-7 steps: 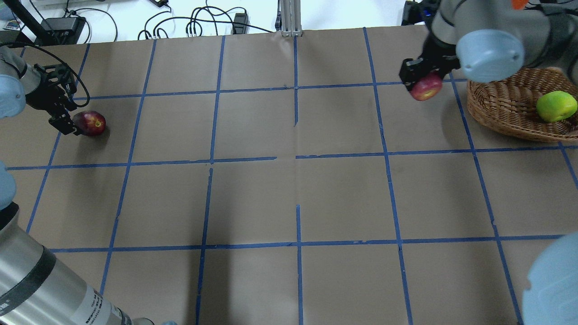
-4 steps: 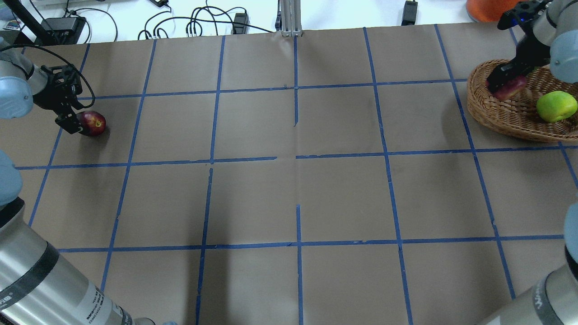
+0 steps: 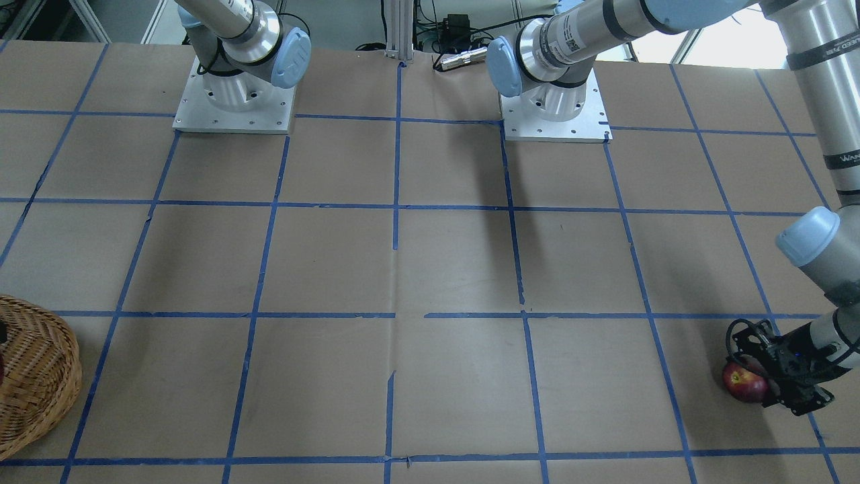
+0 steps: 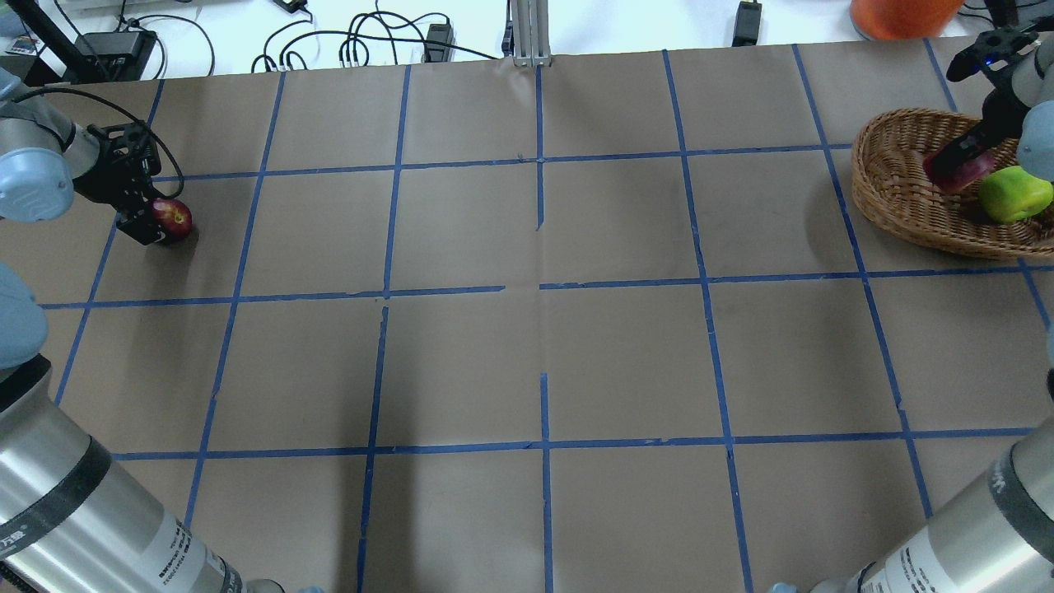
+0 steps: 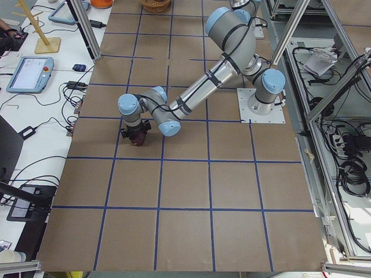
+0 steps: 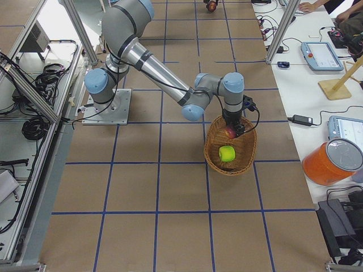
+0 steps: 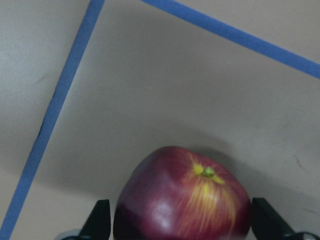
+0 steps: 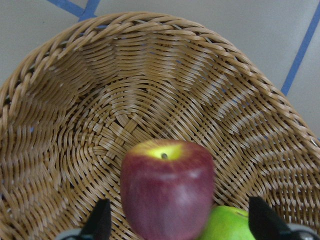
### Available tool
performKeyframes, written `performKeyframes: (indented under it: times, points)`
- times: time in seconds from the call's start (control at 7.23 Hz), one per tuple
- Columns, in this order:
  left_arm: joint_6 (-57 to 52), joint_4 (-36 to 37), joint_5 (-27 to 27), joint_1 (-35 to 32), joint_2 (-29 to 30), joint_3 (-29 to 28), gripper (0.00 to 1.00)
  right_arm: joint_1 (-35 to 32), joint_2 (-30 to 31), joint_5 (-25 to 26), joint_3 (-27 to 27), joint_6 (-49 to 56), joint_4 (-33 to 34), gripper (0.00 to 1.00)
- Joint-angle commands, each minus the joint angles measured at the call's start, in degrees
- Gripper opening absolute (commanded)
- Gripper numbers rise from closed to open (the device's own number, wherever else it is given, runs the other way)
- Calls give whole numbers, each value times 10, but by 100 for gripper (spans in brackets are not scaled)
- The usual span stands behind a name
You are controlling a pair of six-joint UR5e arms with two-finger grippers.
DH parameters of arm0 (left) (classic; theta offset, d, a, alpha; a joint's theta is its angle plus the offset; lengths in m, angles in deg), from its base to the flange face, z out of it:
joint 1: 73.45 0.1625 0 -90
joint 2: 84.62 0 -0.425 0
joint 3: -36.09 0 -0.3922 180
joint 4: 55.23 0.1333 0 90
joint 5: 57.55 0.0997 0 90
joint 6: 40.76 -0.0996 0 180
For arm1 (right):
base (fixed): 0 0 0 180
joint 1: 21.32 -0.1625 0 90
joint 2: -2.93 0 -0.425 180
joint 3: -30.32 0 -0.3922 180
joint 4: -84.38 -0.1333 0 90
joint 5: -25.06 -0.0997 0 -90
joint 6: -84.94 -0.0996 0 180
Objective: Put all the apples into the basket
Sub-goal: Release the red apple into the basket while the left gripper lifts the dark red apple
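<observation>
A dark red apple [image 4: 173,218] lies on the table at the far left. My left gripper [image 4: 156,221] is open and low over it, a finger on each side; in the left wrist view the apple [image 7: 185,200] fills the gap between the fingers [image 7: 100,222]. The wicker basket [image 4: 897,193] stands at the far right with the yellow-green apple [image 4: 1014,193] in it. My right gripper [image 4: 959,161] is over the basket, open. The second red apple [image 8: 167,190] sits between its fingers without touching them, next to the green apple [image 8: 225,227].
An orange container [image 4: 902,12] stands beyond the basket at the table's far edge. Cables and power bricks [image 4: 354,45] lie along that edge. The two arm bases [image 3: 232,101] are on the robot's side. The table is marked in blue tape squares.
My right gripper carried the red apple from left of the basket to over its inside, and its fingers now stand clear of it. My left gripper came down around the left apple.
</observation>
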Motion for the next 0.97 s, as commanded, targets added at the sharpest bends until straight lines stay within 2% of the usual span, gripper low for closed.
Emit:
performKeyframes:
  times: [0.0, 0.28, 0.55, 0.83]
  points:
    - [58, -13, 9, -6, -18, -3, 34, -24, 29, 62, -3, 0, -5, 100]
    - [217, -86, 15, -46, -82, 30, 31, -105, 75, 95, -9, -52, -44, 100]
    - [391, -77, 4, -71, -150, 140, 27, -151, 96, 92, -14, -109, -115, 100]
    - [649, -71, 7, -174, -195, 181, 26, -159, 134, 81, -7, -122, -164, 100]
